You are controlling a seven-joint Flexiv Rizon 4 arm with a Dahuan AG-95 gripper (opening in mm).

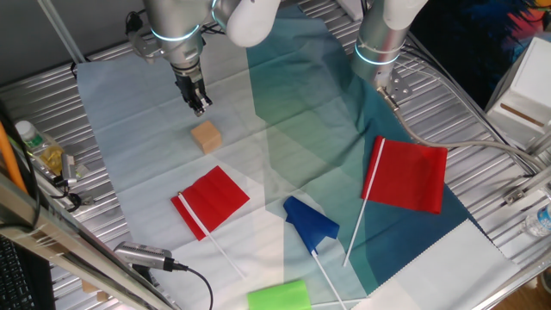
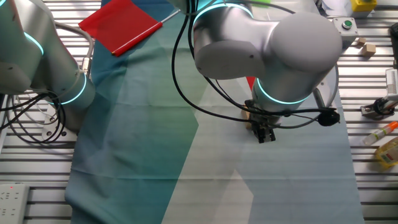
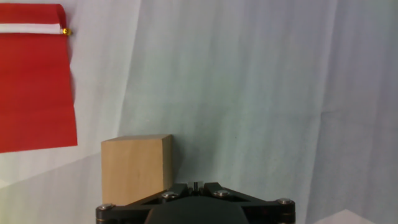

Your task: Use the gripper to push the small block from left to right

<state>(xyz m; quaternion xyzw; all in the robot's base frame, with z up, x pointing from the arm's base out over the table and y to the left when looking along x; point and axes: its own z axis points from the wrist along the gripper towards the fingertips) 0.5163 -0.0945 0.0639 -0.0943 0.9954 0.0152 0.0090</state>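
The small block is a light tan wooden cube lying on the pale cloth. The gripper is a narrow black tip under the silver arm with the blue ring, just behind the block and a little above the cloth. Its fingers are shut together and hold nothing. In the hand view the block lies just left of the gripper, close to the fingertips. In the other fixed view the gripper shows below the arm's wrist, and the block is almost wholly hidden behind it.
A small red flag lies in front of the block and shows in the hand view. A blue flag, a large red flag and a green flag lie further right and front. A second arm stands at the back.
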